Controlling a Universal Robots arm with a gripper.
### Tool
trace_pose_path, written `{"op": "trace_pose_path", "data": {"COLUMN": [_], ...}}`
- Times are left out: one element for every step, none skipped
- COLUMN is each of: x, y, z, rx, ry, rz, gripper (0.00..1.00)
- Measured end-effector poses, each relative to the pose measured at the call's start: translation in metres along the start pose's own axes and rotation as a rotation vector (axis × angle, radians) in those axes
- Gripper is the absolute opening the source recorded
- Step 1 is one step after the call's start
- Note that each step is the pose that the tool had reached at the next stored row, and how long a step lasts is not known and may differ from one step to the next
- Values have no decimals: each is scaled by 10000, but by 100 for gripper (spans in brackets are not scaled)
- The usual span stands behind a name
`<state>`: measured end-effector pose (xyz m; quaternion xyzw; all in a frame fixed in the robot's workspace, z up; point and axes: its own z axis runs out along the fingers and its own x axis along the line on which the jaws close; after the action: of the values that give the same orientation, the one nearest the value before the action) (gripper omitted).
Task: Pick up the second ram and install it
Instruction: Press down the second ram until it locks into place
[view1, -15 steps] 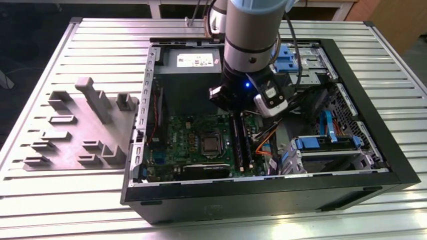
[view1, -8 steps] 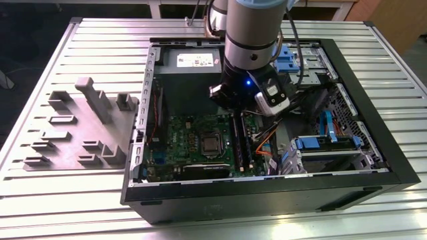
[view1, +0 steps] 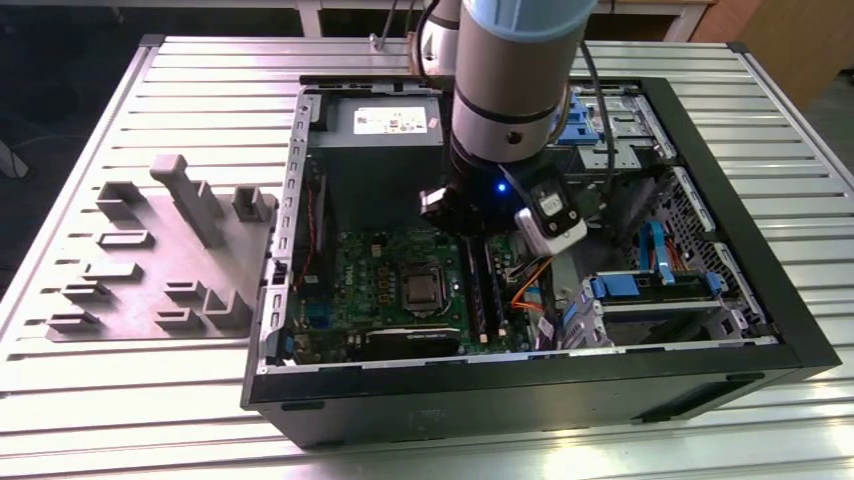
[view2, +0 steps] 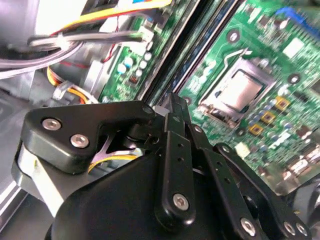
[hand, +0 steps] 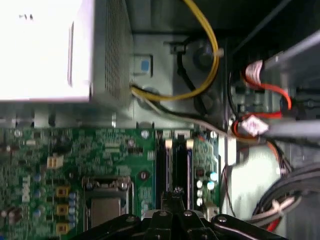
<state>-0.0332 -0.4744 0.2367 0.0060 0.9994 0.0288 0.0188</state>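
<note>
Exterior view high above the case (view1: 747, 330); both wrist views close over the green board (hand: 120, 150).

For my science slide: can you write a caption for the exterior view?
A robot arm's gripper reaches into an open computer case, above the green board.

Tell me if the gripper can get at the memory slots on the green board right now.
Probably yes: the gripper hangs directly over the memory slots, and the orange cables lie off to one side.

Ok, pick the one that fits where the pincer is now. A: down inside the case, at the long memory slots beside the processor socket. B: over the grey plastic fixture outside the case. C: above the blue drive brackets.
A: in the first wrist view the pincer sits at the memory slots of the green board, beside the processor socket.
</note>
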Motion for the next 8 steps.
{"op": "trace_pose_path", "data": {"x": [0,0,0,-1,-1,-1,-2,-2], "y": [-25,-46,-68,-91,-118,-144,-174,-202], "z": [0,-2,-2,-2,-3,-3,-4,-5], "rx": [0,2,2,1,0,0,1,2], "ry": [0,1,1,0,0,0,0,1], "rz": [0,0,1,1,1,1,0,0], "gripper": [10,10,10,10,10,10,10,10]}}
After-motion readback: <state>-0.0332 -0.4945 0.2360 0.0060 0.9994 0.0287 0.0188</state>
